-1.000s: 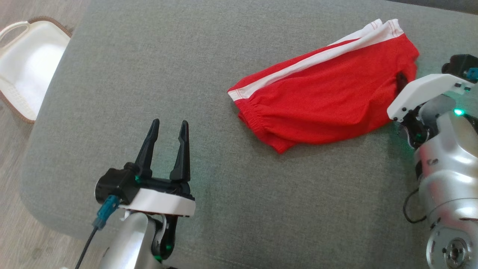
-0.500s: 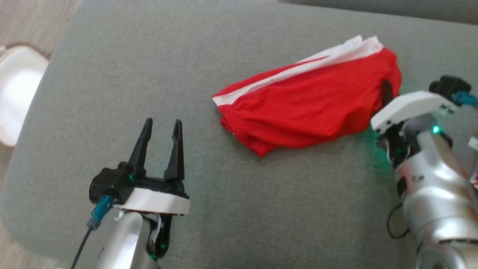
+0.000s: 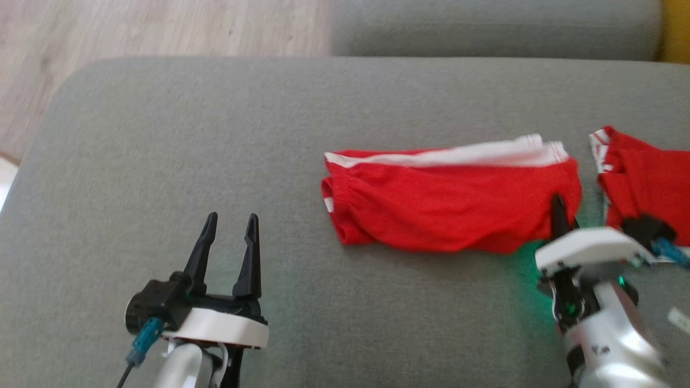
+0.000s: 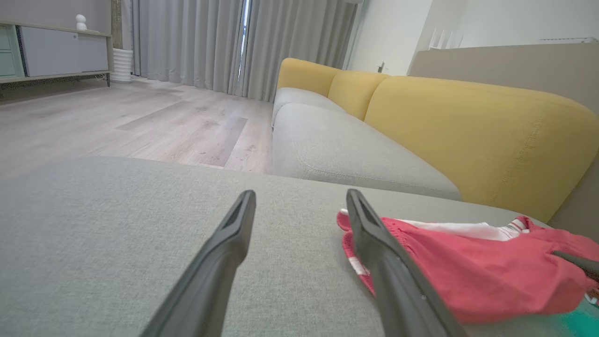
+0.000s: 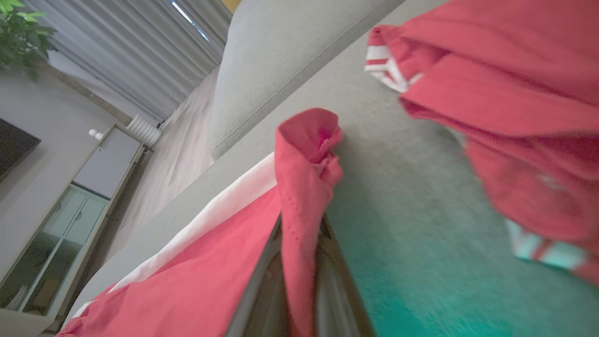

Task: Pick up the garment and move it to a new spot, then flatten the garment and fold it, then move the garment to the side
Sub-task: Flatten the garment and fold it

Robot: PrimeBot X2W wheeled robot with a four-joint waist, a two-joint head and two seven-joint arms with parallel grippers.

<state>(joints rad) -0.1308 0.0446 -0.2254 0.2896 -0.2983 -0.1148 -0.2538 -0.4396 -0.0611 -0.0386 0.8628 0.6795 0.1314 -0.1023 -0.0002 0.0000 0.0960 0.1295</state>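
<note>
The garment (image 3: 447, 207) is a pair of red shorts with a white side stripe, lying folded on the grey sofa cushion (image 3: 215, 134). My right gripper (image 3: 559, 213) is at its right end, shut on a pinched fold of the red hem. In the right wrist view the fabric (image 5: 304, 187) rises bunched between the closed fingers of the right gripper (image 5: 300, 229). My left gripper (image 3: 232, 226) hovers open over bare cushion to the garment's left, holding nothing. In the left wrist view the left gripper (image 4: 300, 196) has the shorts (image 4: 472, 271) just beyond its right finger.
A second red garment (image 3: 647, 178) with striped trim lies close to the right of my right gripper, large in the right wrist view (image 5: 505, 93). The yellow sofa backrest (image 4: 468, 131) rises beyond the cushions. Wooden floor (image 3: 135, 27) lies past the cushion's far left edge.
The right gripper has closed on the garment's right edge. The head camera has swung, so the white basket has nearly left the picture and the second red garment has come in. The left gripper stays open.
</note>
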